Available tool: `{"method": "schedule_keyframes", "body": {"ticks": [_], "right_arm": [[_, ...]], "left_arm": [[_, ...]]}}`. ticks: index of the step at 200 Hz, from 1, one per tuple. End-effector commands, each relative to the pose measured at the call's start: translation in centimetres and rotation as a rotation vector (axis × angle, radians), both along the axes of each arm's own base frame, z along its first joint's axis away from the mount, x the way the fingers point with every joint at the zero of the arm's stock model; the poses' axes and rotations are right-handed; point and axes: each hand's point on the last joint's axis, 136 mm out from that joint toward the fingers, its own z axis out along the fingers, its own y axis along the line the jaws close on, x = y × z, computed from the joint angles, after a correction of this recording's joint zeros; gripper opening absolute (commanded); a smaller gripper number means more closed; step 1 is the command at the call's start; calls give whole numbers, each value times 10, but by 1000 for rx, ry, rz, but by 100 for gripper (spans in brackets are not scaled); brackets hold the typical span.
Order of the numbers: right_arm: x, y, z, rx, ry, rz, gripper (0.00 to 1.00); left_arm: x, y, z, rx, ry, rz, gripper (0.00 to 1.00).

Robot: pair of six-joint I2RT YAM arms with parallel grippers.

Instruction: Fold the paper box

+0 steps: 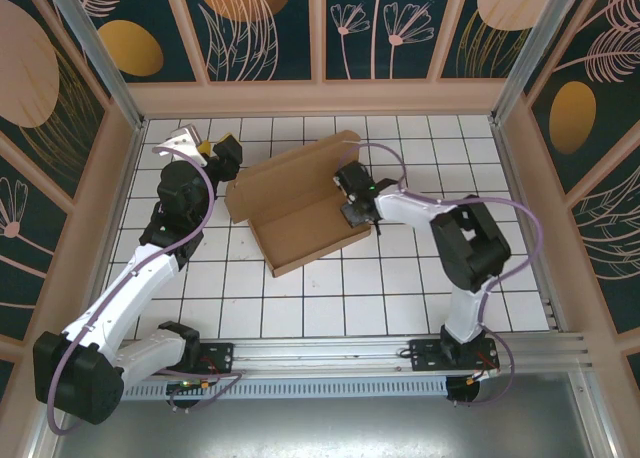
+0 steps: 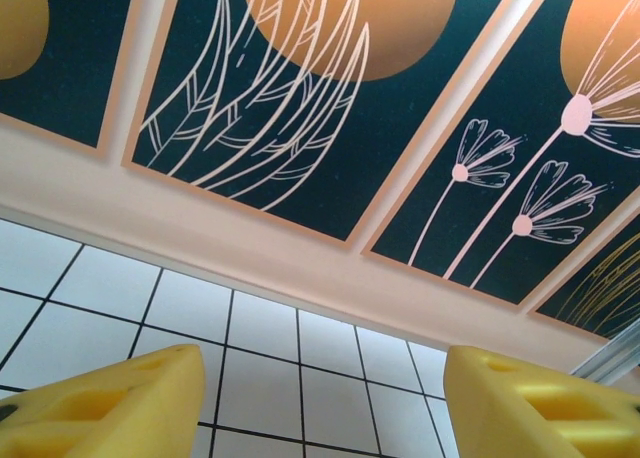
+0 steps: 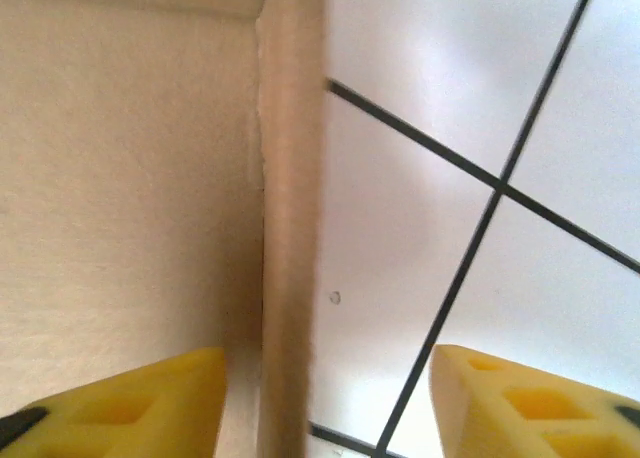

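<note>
Paper box lying open on tiled worktop, right tool wide astride its side wall, left tool wide, empty.

Robotics lab test cell, not a home or shop.

- Two white-and-black robot arms, the left arm and the right arm, are bolted side by side to an aluminium rail at the near edge.
- The tabletop is white and ruled all over in a black square grid.
- It is enclosed on three sides by wall panels. These are dark teal, printed with orange discs and pale line-drawn leaves and flowers, and set in peach framing.
- Bare aluminium posts rise at the back corners.
- The left wrist camera sees the same printed panels above the gridded surface.
- A grey metal strip runs in front of the rail.
</note>
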Motion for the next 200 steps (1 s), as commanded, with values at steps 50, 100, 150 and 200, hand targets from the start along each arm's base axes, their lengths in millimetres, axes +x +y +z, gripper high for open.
{"method": "schedule_keyframes", "body": {"ticks": [50,100,150,200], "right_arm": [[3,19,11,280,81,-7,58],[17,27,-22,119,34,-51,42],[22,2,-26,-22,-19,-124,16],[15,-11,-26,-144,-45,-121,7]], "left_arm": [[-2,-5,6,-38,-27,-43,64],[-5,-7,8,-51,-35,-58,64],[-5,-9,8,-51,-34,-70,63],[-3,-10,5,-49,-27,-71,63]]}}
